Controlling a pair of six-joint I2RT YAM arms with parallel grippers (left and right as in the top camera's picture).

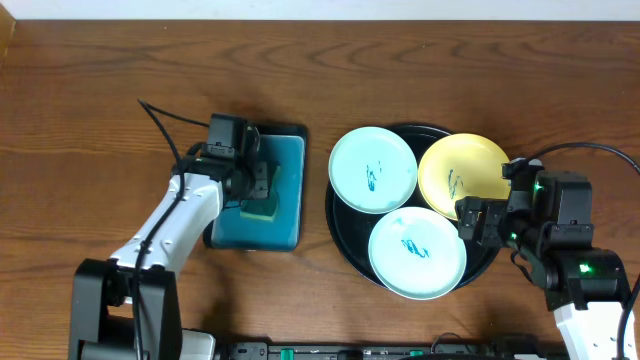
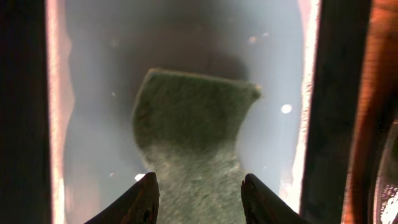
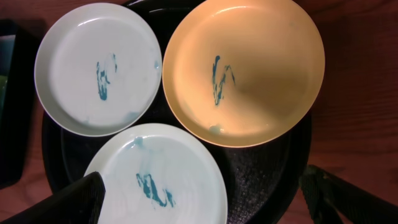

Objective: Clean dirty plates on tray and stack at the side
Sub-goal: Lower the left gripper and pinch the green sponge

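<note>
The tray (image 1: 348,228) sits on the right half of the table (image 1: 100,100) and holds all three plates, each with teal scribbles in its well. The far mint plate (image 1: 372,170) lies at the tray's far-left edge, the yellow plate (image 1: 463,178) at its far-right edge, and the near mint plate (image 1: 417,253) at its near edge. They crowd close together, and each reaches slightly over the rim. The right gripper (image 1: 478,222) hovers over the tray's right edge, beside the yellow and near mint plates, its jaws spread wide and empty. Just left of the tray, a teal tray (image 1: 285,160) carries the sponge (image 2: 193,137), toward its near edge. The left gripper (image 2: 200,178) is down over the sponge, jaws about half closed, with its fingertips still above it.
</note>
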